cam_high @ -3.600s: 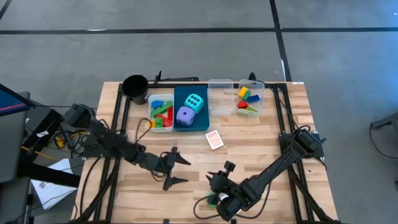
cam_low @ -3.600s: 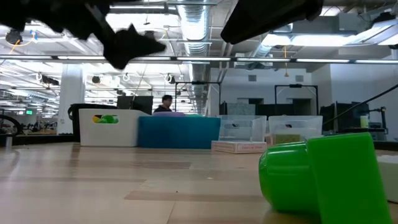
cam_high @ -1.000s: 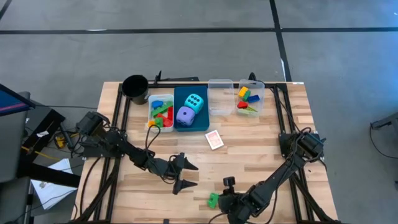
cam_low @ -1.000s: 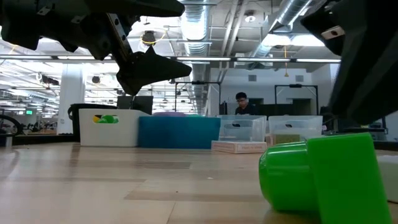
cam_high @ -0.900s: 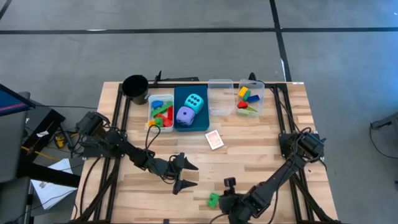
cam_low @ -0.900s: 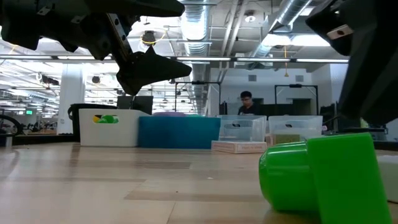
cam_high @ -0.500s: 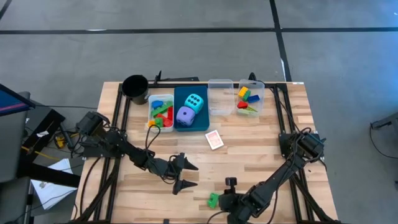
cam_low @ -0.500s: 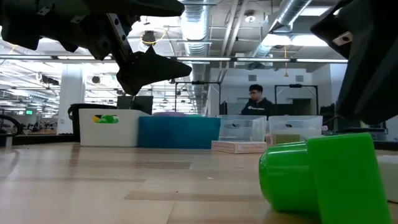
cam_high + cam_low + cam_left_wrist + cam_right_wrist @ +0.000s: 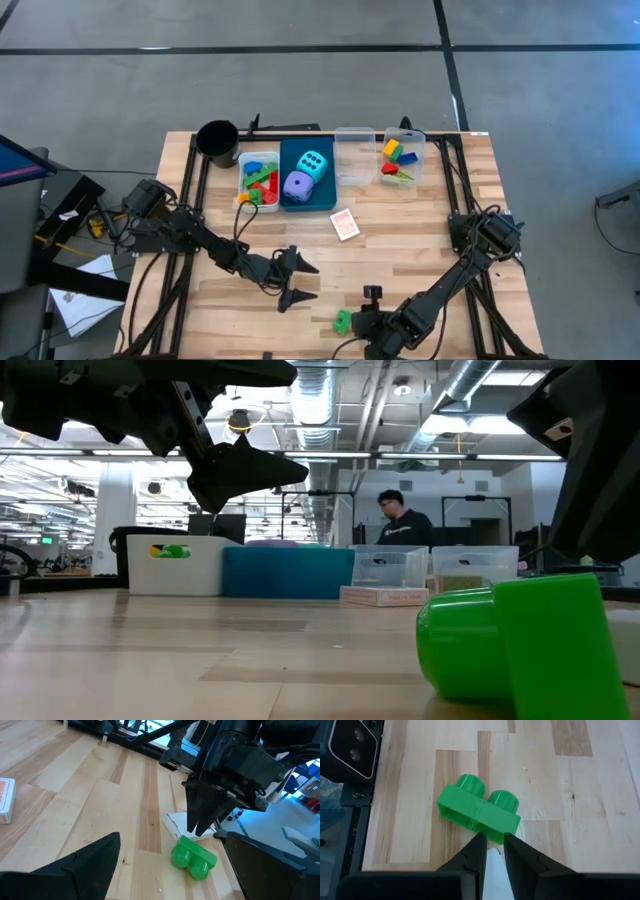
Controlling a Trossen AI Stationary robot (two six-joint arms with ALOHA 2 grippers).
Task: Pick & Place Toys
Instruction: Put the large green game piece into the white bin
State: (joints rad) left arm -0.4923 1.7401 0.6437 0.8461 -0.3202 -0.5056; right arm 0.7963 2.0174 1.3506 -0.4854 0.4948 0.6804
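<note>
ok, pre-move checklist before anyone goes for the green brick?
1. Green brick lying free on the table, nothing gripping it: ok.
2. Right end effector nearly shut, beside the brick, holding nothing: not ok for a grasp.
3. Left end effector open, empty, away from the brick: ok.
4. Space between the arms near the brick: clear.
5. Clear bin has room: ok.

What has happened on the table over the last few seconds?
The right gripper came down beside the green brick, which lies on the table, nearly shut. The left gripper, open, moved toward the brick. The bins and the card box stayed put.
</note>
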